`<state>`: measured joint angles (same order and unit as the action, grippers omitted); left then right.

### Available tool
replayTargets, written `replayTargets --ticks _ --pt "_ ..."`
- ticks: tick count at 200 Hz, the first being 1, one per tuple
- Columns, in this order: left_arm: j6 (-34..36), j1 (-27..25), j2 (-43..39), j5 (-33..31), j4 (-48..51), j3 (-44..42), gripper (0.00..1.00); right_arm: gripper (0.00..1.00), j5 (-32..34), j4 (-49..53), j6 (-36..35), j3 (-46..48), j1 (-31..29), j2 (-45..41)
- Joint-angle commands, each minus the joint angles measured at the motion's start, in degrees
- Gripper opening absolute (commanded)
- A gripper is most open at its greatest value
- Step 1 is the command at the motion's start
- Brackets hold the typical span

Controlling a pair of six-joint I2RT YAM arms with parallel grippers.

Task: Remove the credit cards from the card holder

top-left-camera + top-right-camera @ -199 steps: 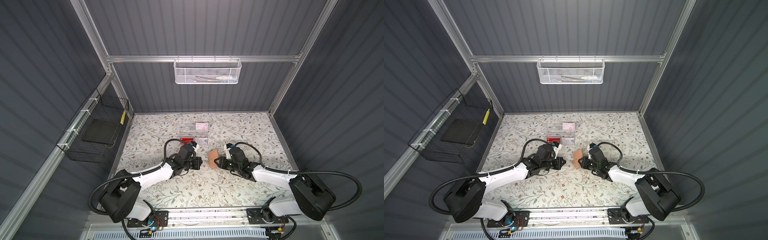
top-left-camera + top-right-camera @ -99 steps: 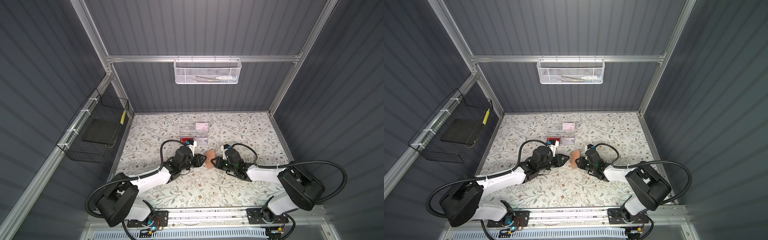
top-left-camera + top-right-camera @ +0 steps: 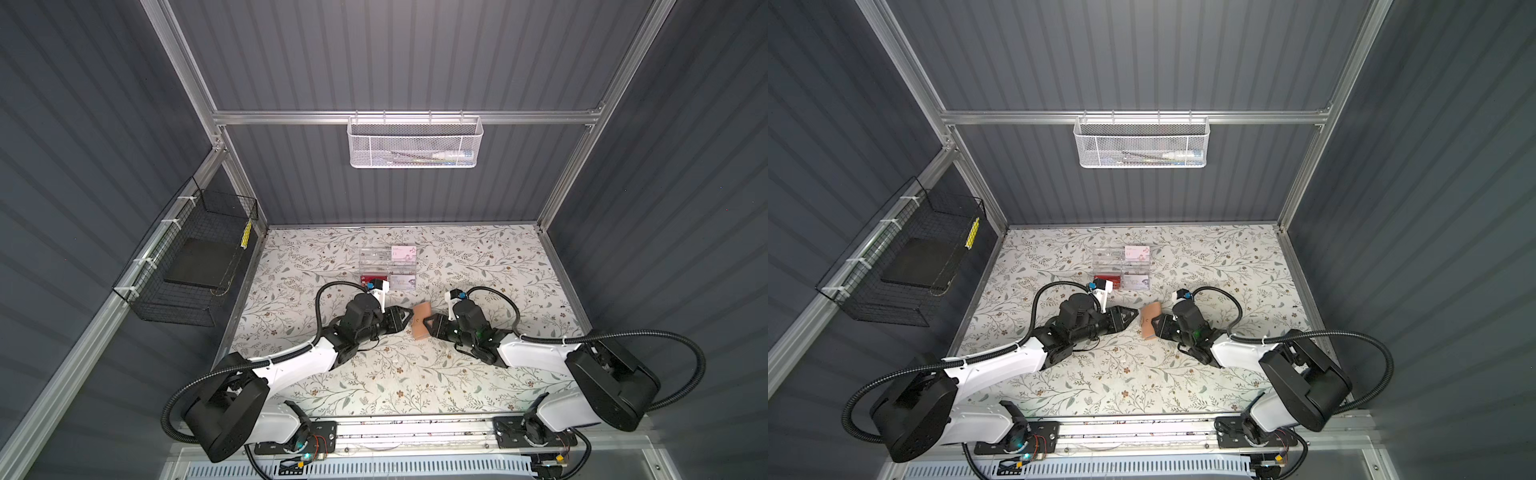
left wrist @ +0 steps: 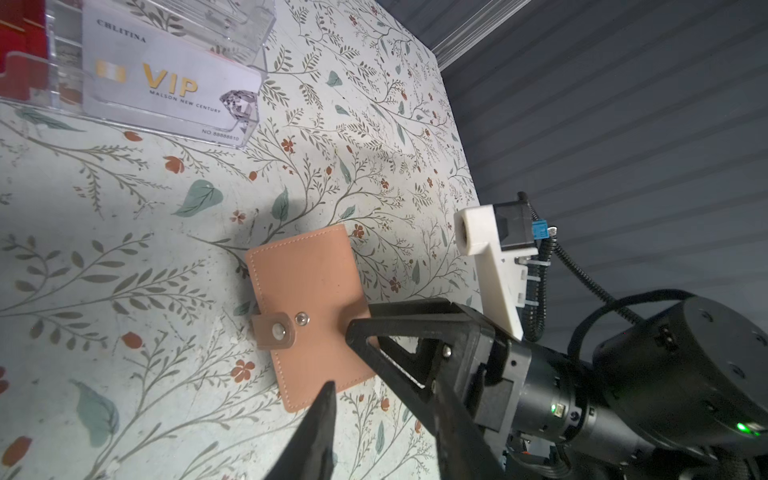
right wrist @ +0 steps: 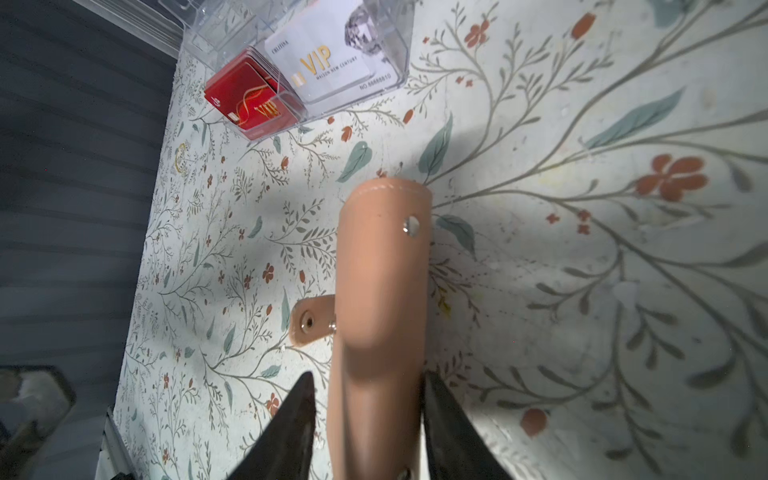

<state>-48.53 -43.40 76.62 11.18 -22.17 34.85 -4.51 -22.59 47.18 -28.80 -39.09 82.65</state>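
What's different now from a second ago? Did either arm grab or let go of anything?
The left gripper rose and opened, and its tips now almost reach the card holder. The right gripper edged leftward with the holder. Its jaws now straddle the holder loosely, with a gap on one side. Nothing new was picked up. The clear box stayed put.

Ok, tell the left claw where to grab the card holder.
On the card holder, pinch the free edge by the strap tab, coming from the left claw side: the snap is undone, and the right claw straddles the spine.
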Motion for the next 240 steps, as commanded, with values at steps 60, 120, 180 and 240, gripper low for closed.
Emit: replayTargets --ticks 60,120,180,240 --pt "-1.0 0.4 2.7 1.8 -1.6 2.1 0.45 0.70 4.7 7.6 -5.0 -0.3 -0.2 -5.8" --pt "-0.8 0.5 4.3 1.9 -1.0 4.3 0.59 0.99 3.1 11.9 -7.0 0.3 -0.2 -10.1" --pt "-1.2 0.0 12.2 7.2 0.2 11.0 0.96 0.99 7.0 13.5 -4.1 6.4 0.5 -16.5" --pt "-3.7 -1.3 20.7 10.3 -2.7 16.6 1.00 0.99 10.4 27.2 -2.1 14.0 5.7 -40.8"
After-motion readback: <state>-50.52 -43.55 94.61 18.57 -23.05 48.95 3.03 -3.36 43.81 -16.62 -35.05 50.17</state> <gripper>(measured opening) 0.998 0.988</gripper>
